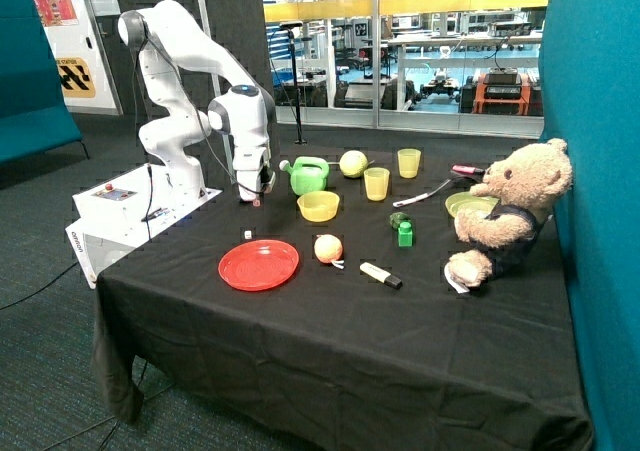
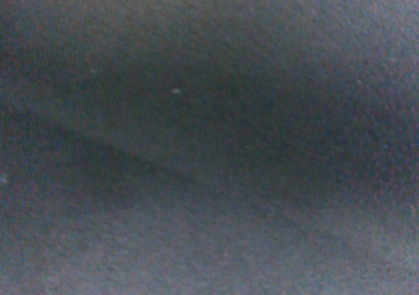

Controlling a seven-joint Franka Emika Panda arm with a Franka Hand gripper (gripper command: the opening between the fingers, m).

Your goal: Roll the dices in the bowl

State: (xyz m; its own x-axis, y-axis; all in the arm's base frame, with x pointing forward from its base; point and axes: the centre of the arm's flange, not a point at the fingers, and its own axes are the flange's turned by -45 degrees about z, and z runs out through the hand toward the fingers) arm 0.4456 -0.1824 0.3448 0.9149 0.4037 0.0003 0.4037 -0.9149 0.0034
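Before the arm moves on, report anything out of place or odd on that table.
One die lies on the black cloth beside the red plate, outside the yellow bowl it belongs in. The gripper is above the cloth, and the wrist view shows only fabric. Nothing is spilled or damaged.

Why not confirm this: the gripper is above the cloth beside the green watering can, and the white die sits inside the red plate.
Wrong on the die. The outside view shows the white die on the black cloth just outside the red plate. The gripper is beside the green watering can.
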